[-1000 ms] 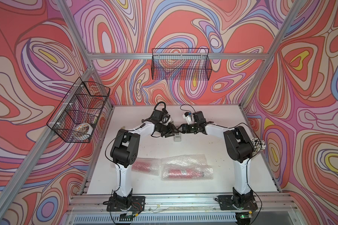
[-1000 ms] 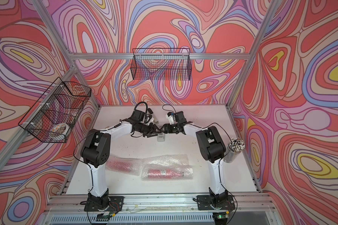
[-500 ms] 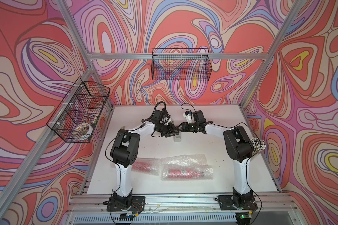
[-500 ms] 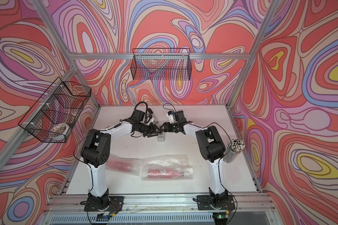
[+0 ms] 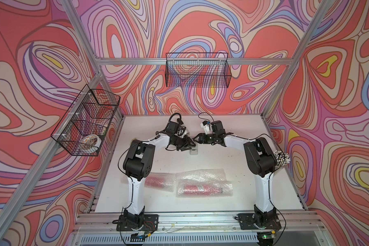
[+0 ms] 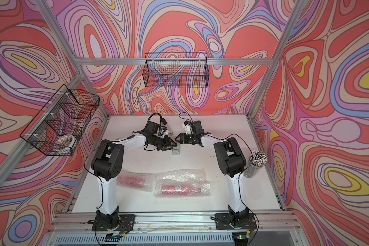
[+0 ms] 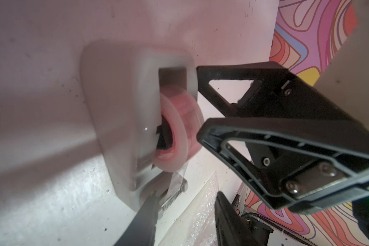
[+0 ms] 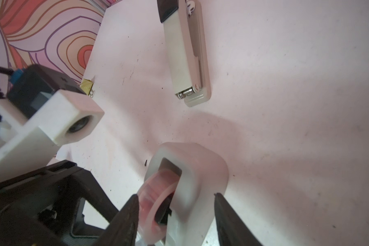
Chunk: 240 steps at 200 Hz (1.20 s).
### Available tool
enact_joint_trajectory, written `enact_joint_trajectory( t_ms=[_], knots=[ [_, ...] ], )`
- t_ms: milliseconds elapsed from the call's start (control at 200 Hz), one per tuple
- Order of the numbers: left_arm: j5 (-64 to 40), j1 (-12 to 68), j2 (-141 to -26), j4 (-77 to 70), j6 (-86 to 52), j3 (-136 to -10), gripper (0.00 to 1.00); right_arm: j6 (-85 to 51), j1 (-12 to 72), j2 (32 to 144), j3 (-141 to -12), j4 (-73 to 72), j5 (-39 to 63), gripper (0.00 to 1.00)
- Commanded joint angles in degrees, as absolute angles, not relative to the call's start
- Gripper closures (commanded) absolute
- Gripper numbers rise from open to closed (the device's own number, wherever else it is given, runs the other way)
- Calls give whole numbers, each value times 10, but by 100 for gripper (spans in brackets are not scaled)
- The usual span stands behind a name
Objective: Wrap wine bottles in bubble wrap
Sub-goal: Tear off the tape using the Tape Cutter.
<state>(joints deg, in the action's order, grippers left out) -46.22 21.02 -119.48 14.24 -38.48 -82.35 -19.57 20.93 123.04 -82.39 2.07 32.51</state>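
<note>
Left gripper [image 7: 185, 192] and right gripper [image 8: 175, 194], jaws apart, flanked dispenser [image 5: 193, 151] mid-frame; taping step, seemingly, which next called for pinching tape [image 7: 175, 127].

Left hand [image 5: 191, 146], right hand [image 5: 196, 140]: jaws apart.

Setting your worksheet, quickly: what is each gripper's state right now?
Left gripper: open, holding nothing, by the tape dispenser cutter.
Right gripper: open, jaws astride the tape dispenser.

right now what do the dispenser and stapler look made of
dispenser: probably matte grey plastic, going by its smooth moulded body with rounded edges. Its toothed cutter looks like metal.
stapler: likely a pale, slightly glossy plastic shell, with a shiny metal spring hinge at one end.
</note>
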Motion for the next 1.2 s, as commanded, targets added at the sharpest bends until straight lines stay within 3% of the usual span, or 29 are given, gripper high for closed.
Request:
enact_joint_trajectory(
  t_ms=[0, 881, 1197],
  knots=[
    [-472, 212, -1208, 119, -398, -838, 56, -194, 202, 1256, -806, 42, 297, 44],
    [-485, 219, -1242, 83, -406, -806, 68, -196, 201, 1249, -792, 35, 300, 45],
    [-506, 220, -1229, 49, -424, -798, 83, -198, 202, 1253, -794, 34, 302, 46]
  ],
)
